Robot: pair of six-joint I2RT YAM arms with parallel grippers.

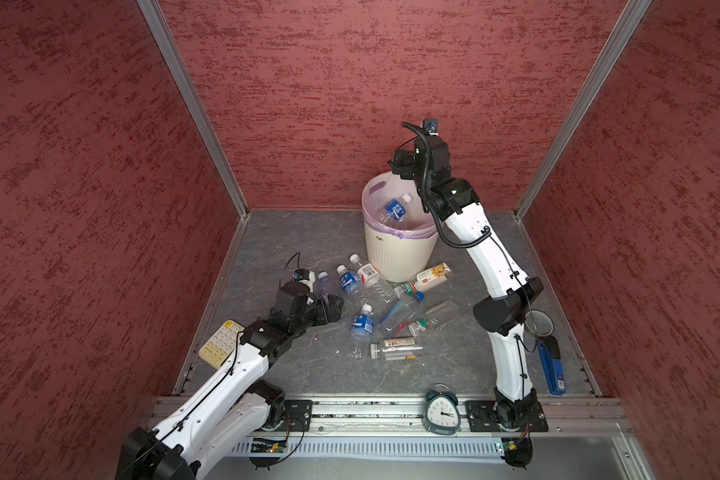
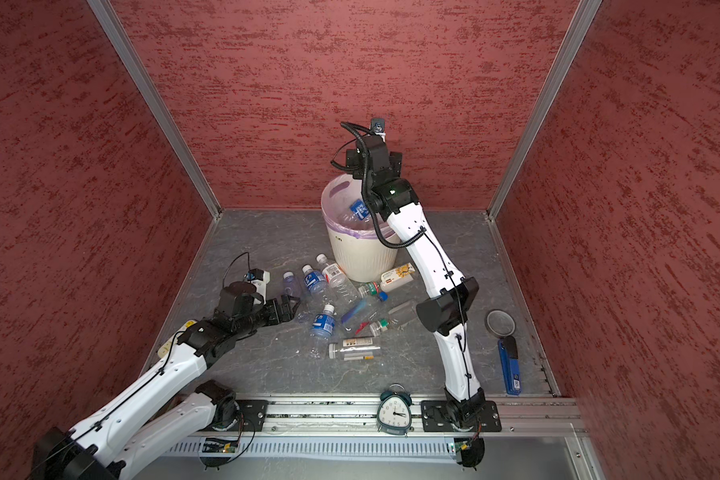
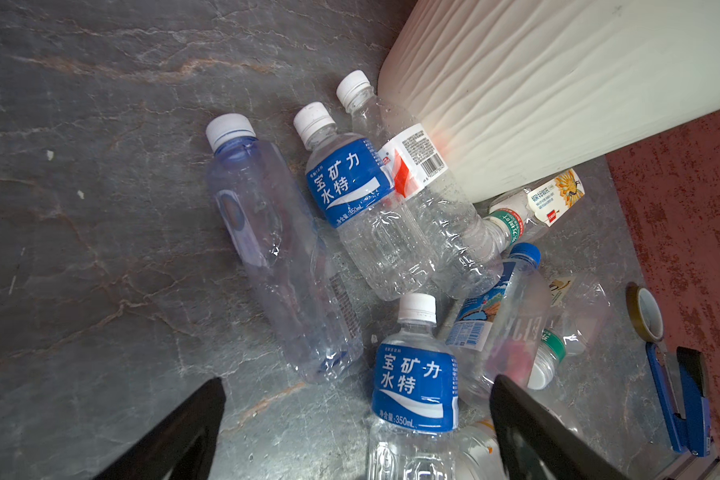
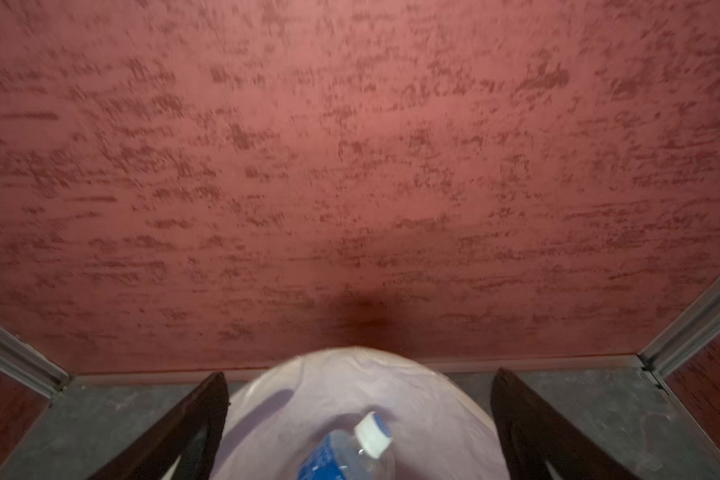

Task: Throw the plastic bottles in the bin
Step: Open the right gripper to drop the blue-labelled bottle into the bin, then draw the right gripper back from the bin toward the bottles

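- right fingers (image 4: 512, 399): spread wide, nothing between them, above the cream-white round tapered bin with ribbed sides (image 1: 395, 257). In both top views the wrist body hides the tips.
- blue-labelled clear plastic bottle with white cap (image 1: 395, 210): lies tilted inside the bin on the pale lilac crinkled liner (image 4: 329, 386). The right wrist view is blurred and cuts off its base.
- left fingers (image 3: 208, 399): released, empty, low over the heap. Only the black tips show in the left wrist view.
- remaining clear thin-walled dented bottles (image 1: 381, 291): lying flat in a heap on the grey stone-veined surface (image 1: 292, 374), just in front of the bin.
- red-white-labelled bottle (image 3: 412, 166): up against the bin wall.
- Clear bodies overlap, so I cannot tell the count.
- nearest blue-labelled bottle (image 3: 412, 386): lower half cut off by the frame edge.
- cream rectangular keypad (image 1: 219, 343): half under the left arm.
- grey tape roll (image 1: 545, 328): partly behind the right arm's elbow.
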